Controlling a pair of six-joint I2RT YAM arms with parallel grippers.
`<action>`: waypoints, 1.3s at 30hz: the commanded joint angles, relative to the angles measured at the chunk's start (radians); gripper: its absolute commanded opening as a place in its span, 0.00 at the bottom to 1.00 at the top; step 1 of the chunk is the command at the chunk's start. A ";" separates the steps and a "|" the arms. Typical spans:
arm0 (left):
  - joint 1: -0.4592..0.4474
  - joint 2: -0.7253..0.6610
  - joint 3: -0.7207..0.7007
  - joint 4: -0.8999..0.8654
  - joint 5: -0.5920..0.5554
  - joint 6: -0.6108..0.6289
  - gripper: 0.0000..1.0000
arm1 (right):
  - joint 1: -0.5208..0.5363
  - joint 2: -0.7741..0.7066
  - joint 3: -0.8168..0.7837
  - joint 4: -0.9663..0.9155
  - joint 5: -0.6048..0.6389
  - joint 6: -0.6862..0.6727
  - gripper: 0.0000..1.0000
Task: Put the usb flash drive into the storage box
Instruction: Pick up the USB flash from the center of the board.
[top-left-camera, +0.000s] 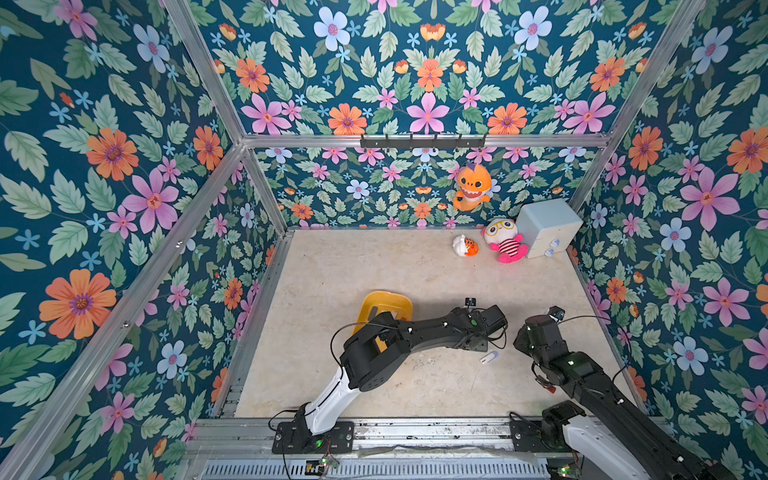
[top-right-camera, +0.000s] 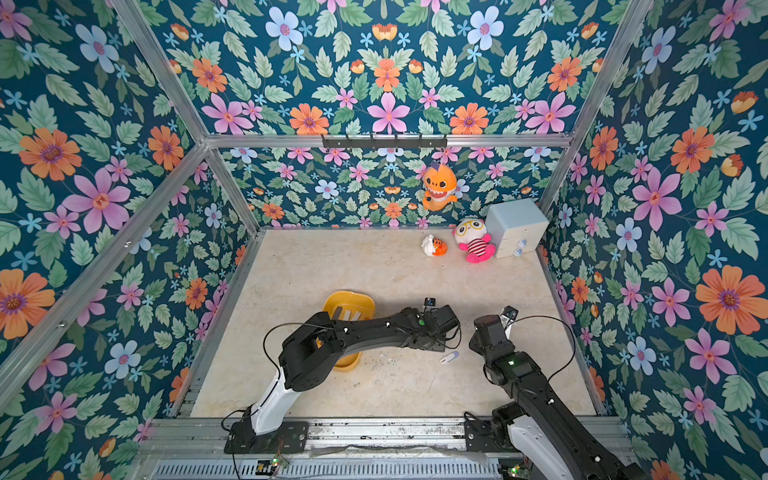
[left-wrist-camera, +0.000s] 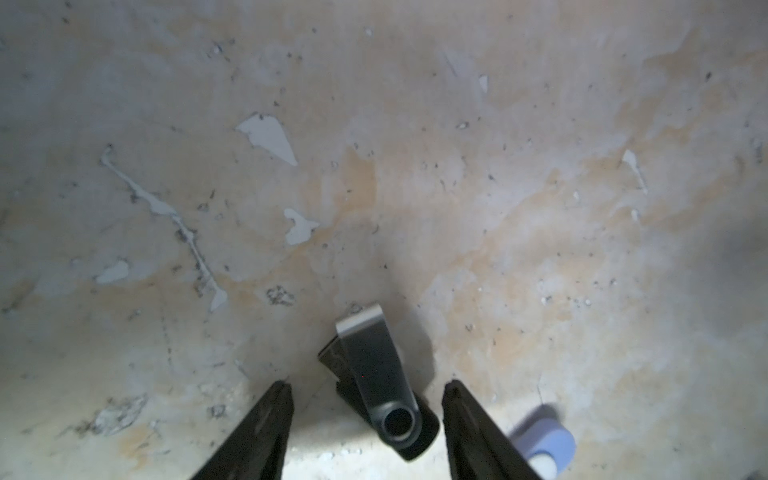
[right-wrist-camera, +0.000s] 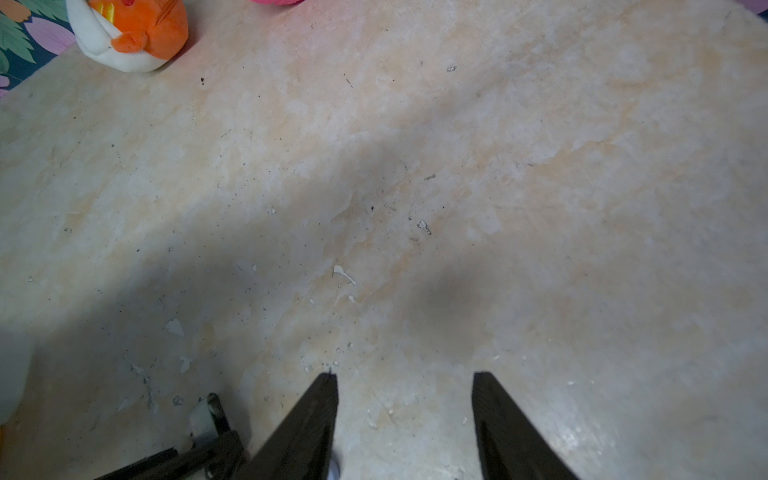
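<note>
Left tool (left-wrist-camera: 368, 385) spread, straddling usb flash drive (left-wrist-camera: 374, 370) (black, metal swivel clip); lettering, if any, blurred.

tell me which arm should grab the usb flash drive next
Left. Its jaws stand open on either side of the black usb flash drive on the table, while the right arm's jaws are open over a bare patch. The yellow storage box also lies on the left arm's side.
</note>
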 joint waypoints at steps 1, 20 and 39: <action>0.000 0.029 0.029 -0.061 -0.009 0.027 0.60 | 0.001 0.001 0.000 0.019 -0.001 -0.007 0.57; 0.008 0.006 0.038 -0.222 -0.054 0.142 0.32 | 0.000 -0.013 -0.007 0.022 -0.006 -0.009 0.58; 0.049 0.032 0.051 -0.136 0.011 0.224 0.48 | 0.000 -0.017 -0.009 0.021 -0.009 -0.009 0.58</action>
